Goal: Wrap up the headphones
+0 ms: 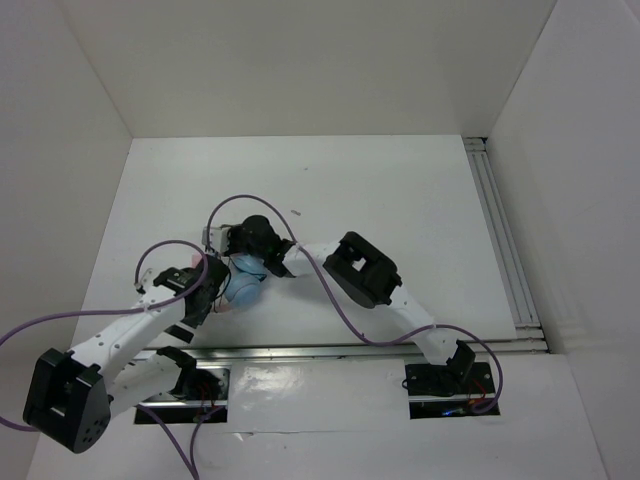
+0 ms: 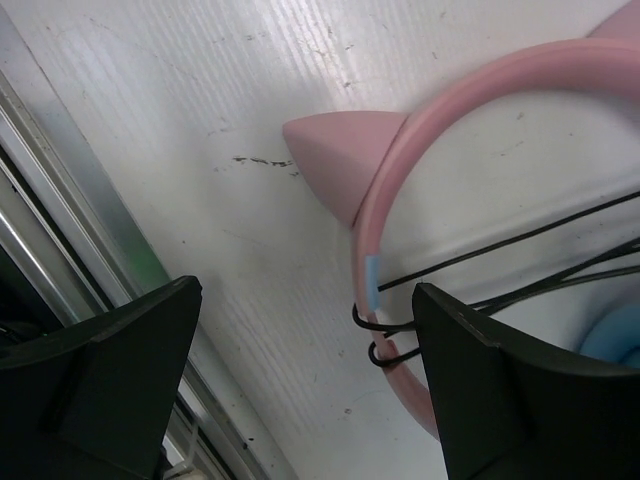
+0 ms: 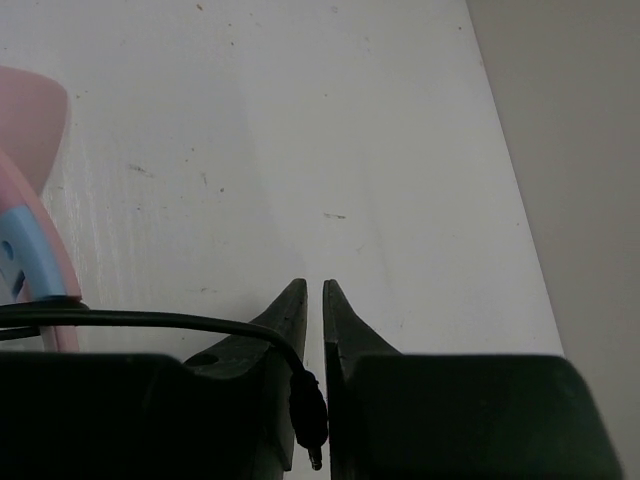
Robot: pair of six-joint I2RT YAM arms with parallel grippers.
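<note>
— Where do we find the headphones (image 1: 243, 285)?
— On the white table (image 1: 400, 190), a little left of the top view's middle, between the two arms' ends.
— What do we make of their look?
— In the left wrist view a thin pink headband (image 2: 480, 85) arcs across the upper right. A light blue ear cup (image 2: 612, 338) peeks in at the right edge, and a pink cat-ear point (image 2: 335, 160) juts left. The thin black cord (image 2: 520, 240) crosses inside the arc and loops at the band.
— And the jaws?
— We see the left gripper (image 2: 305, 290) spread wide, gripping nothing, the band's lower stretch between its fingers. The right gripper (image 3: 312, 290) is nearly closed, with the cord's plug (image 3: 308, 420) in the narrow slit.
</note>
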